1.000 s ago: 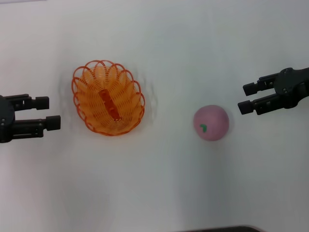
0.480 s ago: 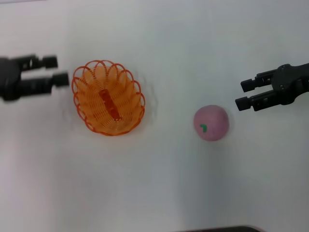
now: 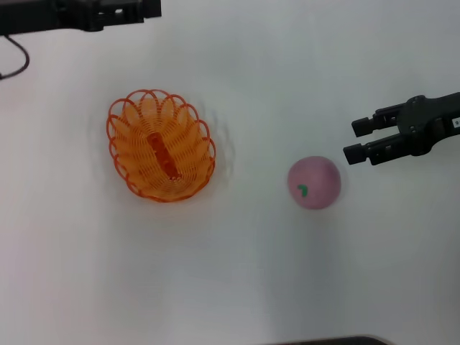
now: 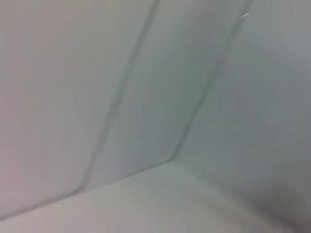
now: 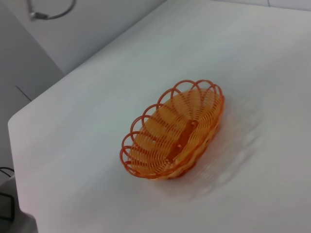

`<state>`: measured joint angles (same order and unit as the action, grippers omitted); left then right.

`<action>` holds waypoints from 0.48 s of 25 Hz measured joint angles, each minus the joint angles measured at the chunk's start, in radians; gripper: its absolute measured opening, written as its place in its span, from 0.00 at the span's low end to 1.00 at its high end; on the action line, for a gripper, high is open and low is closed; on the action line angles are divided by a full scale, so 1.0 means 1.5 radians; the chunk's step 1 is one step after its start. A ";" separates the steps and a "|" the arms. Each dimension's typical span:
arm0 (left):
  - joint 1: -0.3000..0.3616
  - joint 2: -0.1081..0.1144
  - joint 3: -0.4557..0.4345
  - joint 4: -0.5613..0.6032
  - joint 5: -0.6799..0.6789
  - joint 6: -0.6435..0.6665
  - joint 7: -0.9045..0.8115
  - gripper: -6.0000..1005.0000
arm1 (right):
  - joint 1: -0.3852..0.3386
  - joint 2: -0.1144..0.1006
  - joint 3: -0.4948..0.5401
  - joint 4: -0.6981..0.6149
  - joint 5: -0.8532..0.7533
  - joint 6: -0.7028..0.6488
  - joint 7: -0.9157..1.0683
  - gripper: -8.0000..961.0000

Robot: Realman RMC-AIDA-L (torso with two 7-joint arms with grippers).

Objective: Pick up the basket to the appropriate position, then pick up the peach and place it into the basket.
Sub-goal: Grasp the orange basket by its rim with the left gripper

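From our head camera, looking down on the white table (image 3: 237, 287), we read the scene near to far; nearest to us, at about four o'clock from the table's centre, sits the peach (image 3: 314, 183), a round pale pink ball with a small green leaf mark, resting free on the surface; just beyond it, at its two o'clock, hangs our right gripper (image 3: 358, 140), its two dark fingers spread apart with nothing between them, near the peach but not touching; across the table, at about nine o'clock from centre, lies the basket (image 3: 162, 146), an oval of orange wire loops with a scalloped rim, empty and well apart from the peach; farthest off, at eleven o'clock along the far edge, our left gripper (image 3: 136, 10) is raised well clear of the basket, and we cannot tell whether its fingers are parted or pressed together.

We judge the basket step to be in hand and not yet done; the next move calls for a gripper to come down over the rim and pinch one wire loop.
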<state>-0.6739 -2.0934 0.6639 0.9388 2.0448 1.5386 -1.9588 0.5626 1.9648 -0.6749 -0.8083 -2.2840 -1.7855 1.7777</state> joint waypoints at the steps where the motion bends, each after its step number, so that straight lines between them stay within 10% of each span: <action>1: -0.002 0.002 0.042 0.026 0.019 -0.032 -0.045 0.78 | 0.000 0.001 0.000 0.000 0.000 0.000 -0.001 0.84; 7: -0.053 0.012 0.203 0.164 0.243 -0.089 -0.272 0.78 | 0.001 0.001 0.001 0.000 0.000 0.005 -0.003 0.84; 12: -0.164 0.015 0.240 0.112 0.449 -0.049 -0.362 0.78 | 0.008 0.003 -0.003 0.000 0.000 0.009 -0.003 0.84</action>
<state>-0.9194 -2.0711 1.0241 1.1069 2.7187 1.4652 -2.5021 0.5739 1.9698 -0.6797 -0.8079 -2.2841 -1.7723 1.7737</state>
